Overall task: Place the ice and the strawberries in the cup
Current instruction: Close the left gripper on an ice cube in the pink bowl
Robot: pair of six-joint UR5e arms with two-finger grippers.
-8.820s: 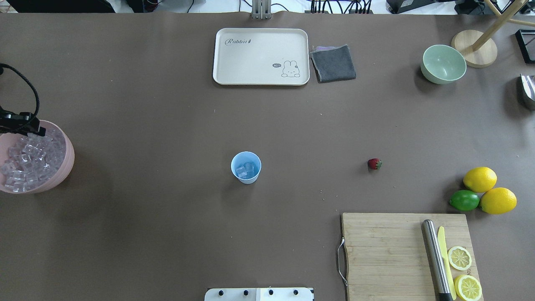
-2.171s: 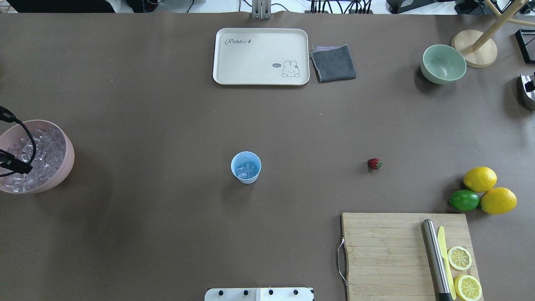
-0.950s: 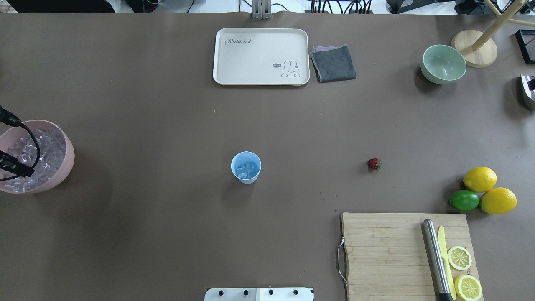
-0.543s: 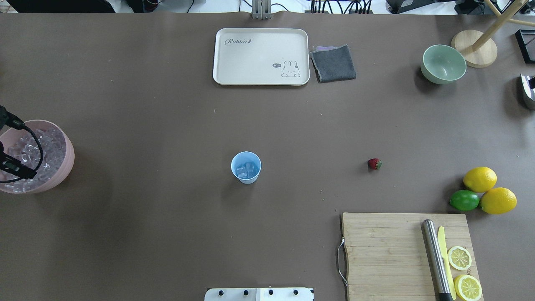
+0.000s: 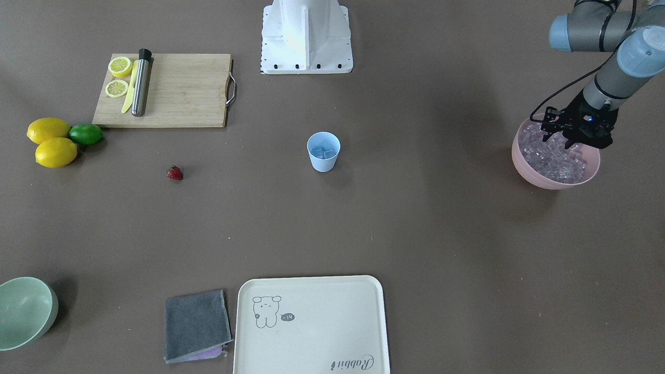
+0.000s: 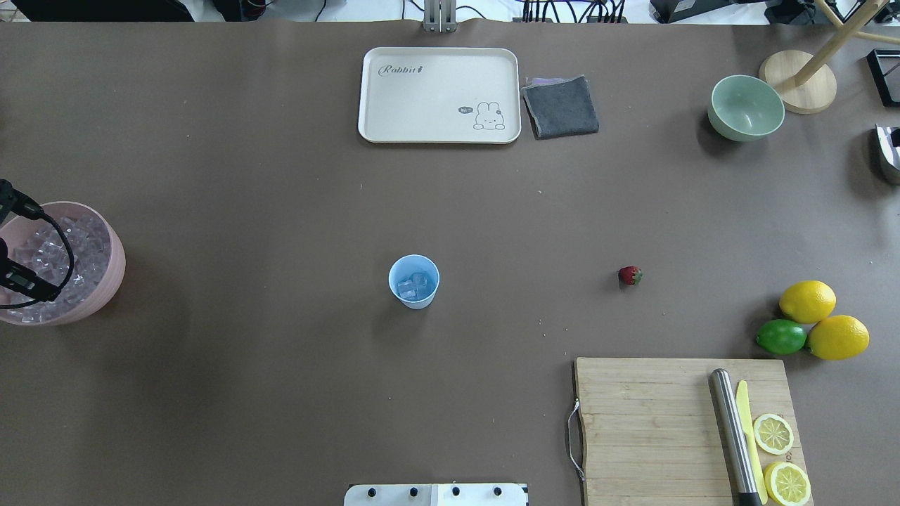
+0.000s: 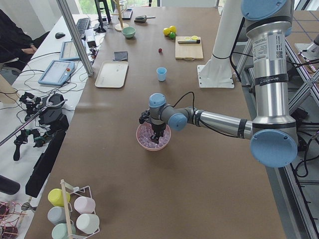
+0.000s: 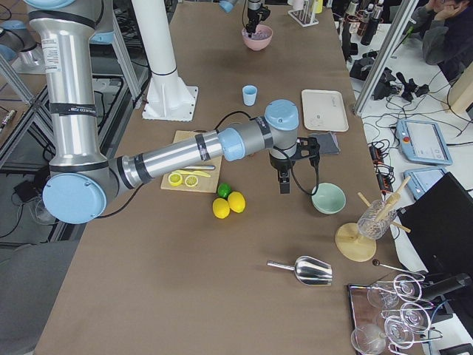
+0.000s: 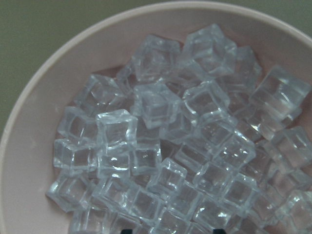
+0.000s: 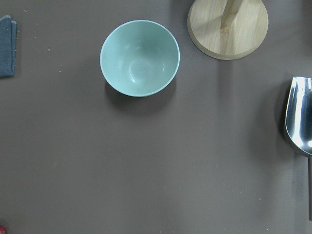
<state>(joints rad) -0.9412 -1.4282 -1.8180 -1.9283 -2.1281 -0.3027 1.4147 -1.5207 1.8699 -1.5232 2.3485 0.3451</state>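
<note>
Front-facing view: you are fetching ice (image 5: pixel 556 161), left gripper (image 5: pixel 574 136) spread just above it; next, dip and pinch one cube.

Reaching out low with the left arm (image 5: pixel 609 78), left claw (image 5: pixel 563 139) pointing down, maybe spread apart. Stretching the right arm (image 8: pixel 177 155) out long, right claw (image 8: pixel 284 185) hanging down, grip unclear.

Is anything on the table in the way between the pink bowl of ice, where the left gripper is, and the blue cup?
Nothing visible. From the left gripper at the ice in the pink bowl to the cup there is only bare table; the strawberry lies beyond the cup.
</note>
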